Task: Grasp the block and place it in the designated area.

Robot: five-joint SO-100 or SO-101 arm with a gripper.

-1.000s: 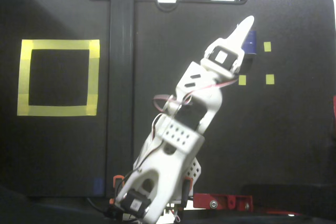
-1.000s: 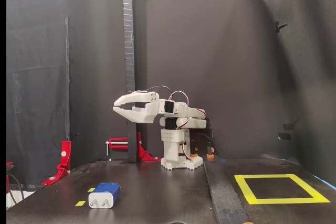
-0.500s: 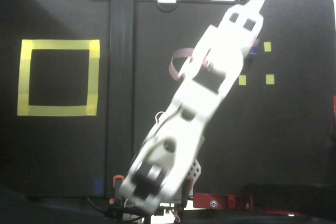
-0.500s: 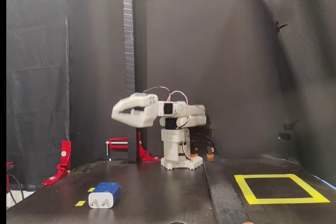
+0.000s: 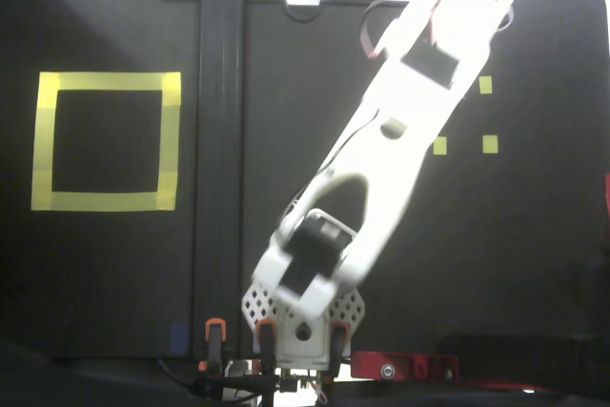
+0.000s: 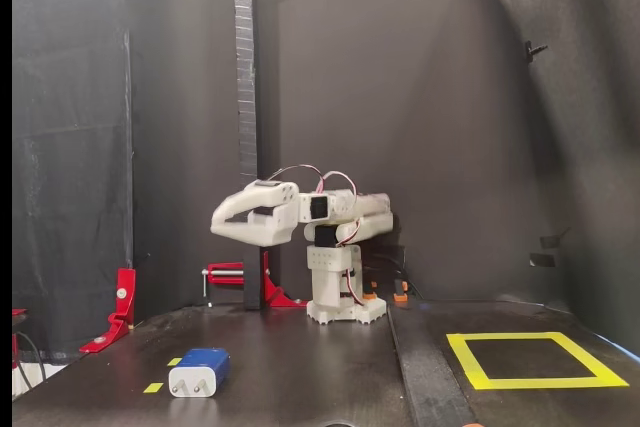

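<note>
Blue plastic catches my eye first: the block lies nearest the camera in the low fixed view, flat on the black table at lower left, its pale end with the two prongs facing the lens. A small yellow marker sits just beside it. Off to the right in that view, well apart from the block, is the designated area, a square of wide yellow tape with nothing inside it.

Further back, the gripper hangs in the air, high above the table and nowhere near touching the block. From the side I read its fingers as close together and holding nothing, though I cannot tell whether they are fully closed. In the top-down fixed view the white arm stretches diagonally toward the upper right and covers the block completely; the gripper's tip is blurred there.

I judge this to be the approach step, with the grasp not yet made. Next I would need to spread the fingers, pitch the wrist down and lower over the block, lining the fingers across its narrow sides before closing. Only then comes the carry across the centre strip to the square.
</note>
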